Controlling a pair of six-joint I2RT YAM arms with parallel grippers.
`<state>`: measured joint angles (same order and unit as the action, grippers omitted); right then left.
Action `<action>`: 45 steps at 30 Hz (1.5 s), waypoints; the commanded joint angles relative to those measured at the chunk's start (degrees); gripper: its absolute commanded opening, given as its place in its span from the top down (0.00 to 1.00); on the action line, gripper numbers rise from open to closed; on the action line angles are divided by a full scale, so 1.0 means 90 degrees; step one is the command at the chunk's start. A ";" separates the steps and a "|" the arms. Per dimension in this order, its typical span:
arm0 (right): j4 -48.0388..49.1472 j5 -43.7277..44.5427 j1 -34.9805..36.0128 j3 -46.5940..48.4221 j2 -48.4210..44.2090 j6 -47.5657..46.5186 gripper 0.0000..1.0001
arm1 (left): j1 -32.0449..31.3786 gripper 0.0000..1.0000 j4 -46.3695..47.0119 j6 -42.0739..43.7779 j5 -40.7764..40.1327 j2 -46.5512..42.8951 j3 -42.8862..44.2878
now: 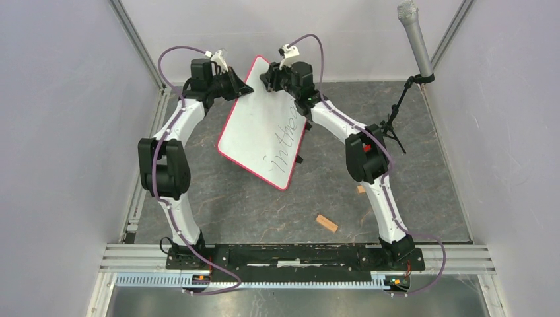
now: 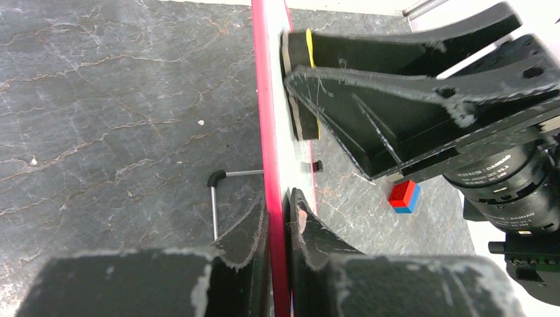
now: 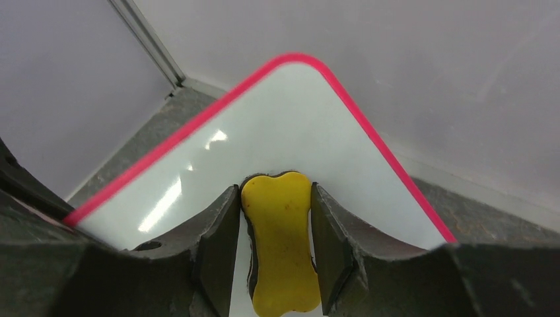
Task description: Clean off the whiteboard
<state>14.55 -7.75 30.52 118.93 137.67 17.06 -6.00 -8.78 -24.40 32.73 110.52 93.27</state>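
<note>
your table (image 1: 264, 211) is dark and stone-patterned, and the whiteboard (image 1: 254, 135) does not lie flat on it. the board stands tilted over the far middle, with one corner raised and the opposite one low toward the table. that looks like the job of the left pincer (image 2: 277, 221), which you have clenched on the board's red rim, one finger on each side, so the face is braced against a wiping push. the right pincer (image 3: 274, 198) is clenched on a yellow bone-shaped eraser (image 3: 280, 264), set against the white face near the raised rounded corner, where the board is bare. the black handwriting (image 1: 280, 142) runs along the lower right edge, so i judge most of the wiping is yet to do. a small wooden block (image 1: 326, 223) lies on the table, well apart.
</note>
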 commanded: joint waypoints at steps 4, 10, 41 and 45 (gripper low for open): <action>0.0441 0.0322 0.0088 0.0708 0.0411 0.0067 0.53 | -0.0076 0.98 0.0321 0.1081 0.0113 -0.0426 -0.0141; -0.0047 0.0574 -0.0029 0.0475 0.0453 0.0002 0.53 | -0.0085 0.98 0.0269 0.1043 -0.0036 -0.0408 -0.0192; 0.0312 -0.0153 -0.0479 -0.3078 -0.0969 0.1237 0.46 | -0.0046 0.52 -0.0301 0.0372 -0.0554 -0.0343 0.0118; 0.0186 -0.0071 -0.0498 -0.3127 -0.1249 0.0798 0.31 | -0.0033 0.35 -0.0681 0.0318 -0.0849 -0.0432 0.0287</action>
<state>21.06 -5.08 23.99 91.88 129.95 28.71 -6.15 -11.88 -23.42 28.77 109.69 92.53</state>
